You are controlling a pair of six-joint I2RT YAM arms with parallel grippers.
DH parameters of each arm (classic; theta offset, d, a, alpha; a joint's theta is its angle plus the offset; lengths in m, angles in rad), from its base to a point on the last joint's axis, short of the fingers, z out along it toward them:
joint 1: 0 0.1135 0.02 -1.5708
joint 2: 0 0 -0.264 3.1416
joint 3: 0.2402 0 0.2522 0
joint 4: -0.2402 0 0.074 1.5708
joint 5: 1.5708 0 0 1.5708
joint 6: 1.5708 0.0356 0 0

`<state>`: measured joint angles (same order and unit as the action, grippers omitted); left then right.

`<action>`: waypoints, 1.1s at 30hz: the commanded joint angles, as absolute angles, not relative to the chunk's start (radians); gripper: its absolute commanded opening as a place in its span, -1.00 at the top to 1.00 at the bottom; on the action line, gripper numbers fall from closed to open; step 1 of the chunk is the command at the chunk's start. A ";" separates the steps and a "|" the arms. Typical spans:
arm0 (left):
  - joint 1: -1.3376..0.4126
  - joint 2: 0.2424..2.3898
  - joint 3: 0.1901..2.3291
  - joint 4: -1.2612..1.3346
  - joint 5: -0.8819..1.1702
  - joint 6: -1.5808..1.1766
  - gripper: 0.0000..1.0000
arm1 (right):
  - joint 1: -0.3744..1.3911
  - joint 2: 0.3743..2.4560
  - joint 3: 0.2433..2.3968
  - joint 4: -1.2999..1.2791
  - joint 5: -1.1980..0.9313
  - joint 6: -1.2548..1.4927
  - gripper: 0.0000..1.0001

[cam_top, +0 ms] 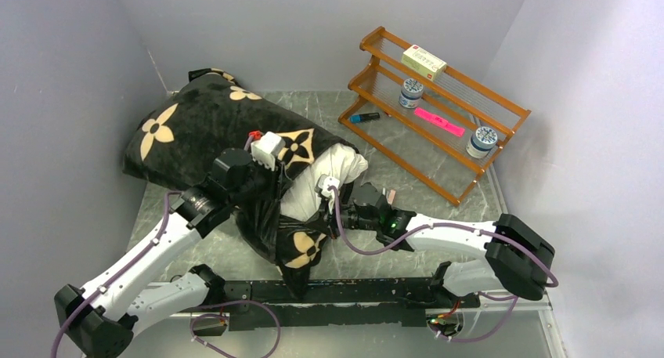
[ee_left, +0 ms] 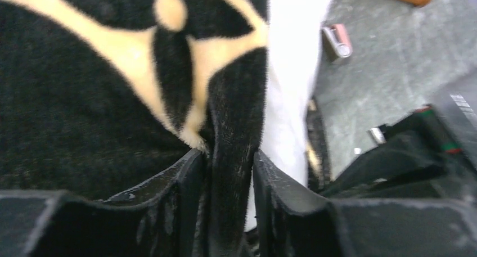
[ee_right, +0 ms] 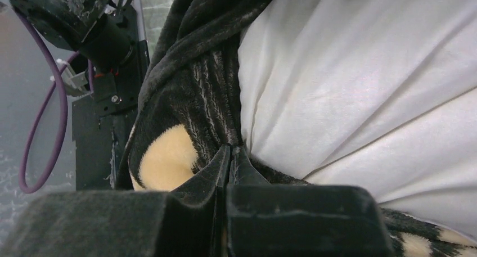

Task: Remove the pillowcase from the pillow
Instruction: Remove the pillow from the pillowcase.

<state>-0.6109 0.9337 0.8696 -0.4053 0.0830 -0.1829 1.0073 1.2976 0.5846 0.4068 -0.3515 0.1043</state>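
The right claw (ee_right: 229, 156) pinches the black plush flower-printed pillowcase (cam_top: 196, 123) beside the plump, creased white pillow (cam_top: 341, 168); the left claw (ee_left: 228, 167) stands narrowly parted around a fuzzy fold, seemingly loose.

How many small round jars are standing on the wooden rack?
2. The left jar stands near the left end of the rack; the right jar stands near its right end. The open rack seems to hide none.
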 commanded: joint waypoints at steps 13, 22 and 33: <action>-0.934 0.914 0.961 -0.445 -0.087 -0.450 -0.06 | 1.040 1.259 0.482 0.480 -0.354 0.230 1.00; -0.997 0.992 0.882 -0.454 -0.322 -0.524 -0.20 | 1.039 1.267 0.464 0.513 -0.364 0.250 1.00; -1.000 1.123 0.894 -0.477 -0.525 -0.501 -0.61 | 1.039 1.264 0.453 0.526 -0.368 0.259 1.00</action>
